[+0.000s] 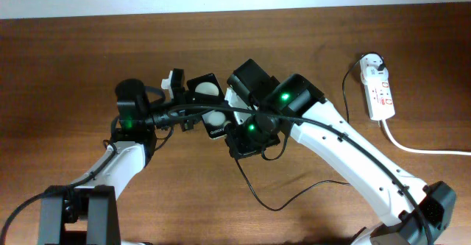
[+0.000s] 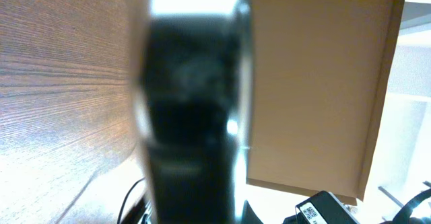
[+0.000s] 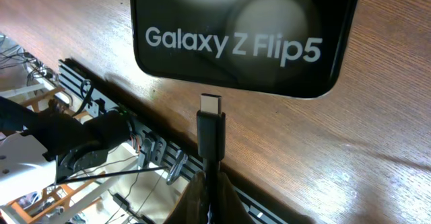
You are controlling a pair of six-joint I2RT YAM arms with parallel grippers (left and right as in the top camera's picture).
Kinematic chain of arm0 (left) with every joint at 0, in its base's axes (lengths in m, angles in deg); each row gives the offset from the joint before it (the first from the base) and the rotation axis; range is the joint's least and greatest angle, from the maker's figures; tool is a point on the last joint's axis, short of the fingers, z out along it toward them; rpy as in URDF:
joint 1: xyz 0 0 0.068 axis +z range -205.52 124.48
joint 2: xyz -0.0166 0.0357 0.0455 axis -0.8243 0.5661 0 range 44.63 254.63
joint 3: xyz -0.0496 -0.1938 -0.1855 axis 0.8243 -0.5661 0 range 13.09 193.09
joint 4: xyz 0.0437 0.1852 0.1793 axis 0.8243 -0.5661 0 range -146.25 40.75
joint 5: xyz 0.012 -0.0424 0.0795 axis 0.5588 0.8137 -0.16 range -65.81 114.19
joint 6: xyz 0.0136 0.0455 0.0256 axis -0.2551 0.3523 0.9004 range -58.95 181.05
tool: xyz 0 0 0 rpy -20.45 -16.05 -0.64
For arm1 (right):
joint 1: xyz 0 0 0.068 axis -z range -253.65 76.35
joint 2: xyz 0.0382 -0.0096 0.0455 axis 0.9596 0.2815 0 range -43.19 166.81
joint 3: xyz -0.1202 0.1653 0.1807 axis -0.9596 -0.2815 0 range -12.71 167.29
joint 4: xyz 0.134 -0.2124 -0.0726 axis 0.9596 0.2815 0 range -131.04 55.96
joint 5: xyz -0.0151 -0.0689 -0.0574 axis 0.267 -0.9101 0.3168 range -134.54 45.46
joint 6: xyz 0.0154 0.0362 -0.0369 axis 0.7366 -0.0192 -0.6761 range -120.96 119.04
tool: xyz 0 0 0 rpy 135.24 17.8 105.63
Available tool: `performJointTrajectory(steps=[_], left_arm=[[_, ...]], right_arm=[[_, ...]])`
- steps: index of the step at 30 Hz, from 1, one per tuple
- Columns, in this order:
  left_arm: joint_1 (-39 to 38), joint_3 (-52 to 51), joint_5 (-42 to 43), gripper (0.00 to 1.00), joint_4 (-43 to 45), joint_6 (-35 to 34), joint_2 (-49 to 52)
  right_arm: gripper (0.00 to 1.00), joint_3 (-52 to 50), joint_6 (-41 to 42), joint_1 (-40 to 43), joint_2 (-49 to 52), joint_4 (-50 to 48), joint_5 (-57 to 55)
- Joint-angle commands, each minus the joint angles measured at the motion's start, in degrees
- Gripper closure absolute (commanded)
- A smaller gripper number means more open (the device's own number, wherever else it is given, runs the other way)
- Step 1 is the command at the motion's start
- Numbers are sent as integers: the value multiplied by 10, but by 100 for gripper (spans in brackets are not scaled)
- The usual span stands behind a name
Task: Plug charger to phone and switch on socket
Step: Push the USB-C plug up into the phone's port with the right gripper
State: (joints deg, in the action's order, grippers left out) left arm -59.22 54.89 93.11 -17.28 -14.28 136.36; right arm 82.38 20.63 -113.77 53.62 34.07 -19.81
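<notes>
The phone (image 1: 209,104) is a black flip phone with two white round spots, held off the table in my left gripper (image 1: 185,111), which is shut on it. It fills the left wrist view as a dark blur (image 2: 192,116). In the right wrist view its face (image 3: 242,35) reads "Galaxy Z Flip5". My right gripper (image 3: 212,190) is shut on the charger just behind its connector tip (image 3: 211,107), which sits right below the phone's bottom edge with a small gap. The thin black cable (image 1: 294,197) loops over the table towards the white socket strip (image 1: 380,92) at the far right.
The socket's thick white cord (image 1: 423,149) runs off to the right edge. A white plug adapter (image 1: 372,61) sits at the strip's far end. A brown cardboard panel (image 2: 316,83) stands beyond the table in the left wrist view. The two arms meet closely at the table's middle.
</notes>
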Motion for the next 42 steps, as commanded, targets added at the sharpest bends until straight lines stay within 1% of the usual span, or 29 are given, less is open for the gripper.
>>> performJointTrajectory(steps=[1, 4, 19, 24, 28, 30, 32, 39, 40, 41, 42], left_arm=[[1, 11, 19, 100, 5, -6, -3], [1, 11, 23, 100, 5, -25, -3], [1, 11, 33, 100, 5, -25, -3], [1, 11, 33, 100, 5, -51, -3], [1, 11, 34, 100, 5, -50, -3], [1, 11, 34, 100, 5, -40, -3], [1, 11, 36, 100, 5, 2, -3], [1, 11, 36, 100, 5, 3, -3], [1, 11, 36, 100, 5, -4, -3], [1, 11, 36, 100, 5, -30, -3], [1, 11, 35, 100, 5, -35, -3]], right_arm=[[96, 6, 15, -3, 1, 1, -5], [96, 6, 15, -3, 1, 7, -5], [96, 6, 15, -3, 1, -6, -14], [96, 6, 14, -3, 1, -6, -14], [96, 6, 14, -3, 1, -6, -14], [96, 6, 14, -3, 1, -14, -27], [96, 6, 14, -3, 1, -14, -29], [96, 6, 14, -3, 1, -29, -29], [96, 6, 14, -3, 1, -34, -29], [96, 6, 14, -3, 1, -36, -29], [96, 6, 14, -3, 1, -36, -29]])
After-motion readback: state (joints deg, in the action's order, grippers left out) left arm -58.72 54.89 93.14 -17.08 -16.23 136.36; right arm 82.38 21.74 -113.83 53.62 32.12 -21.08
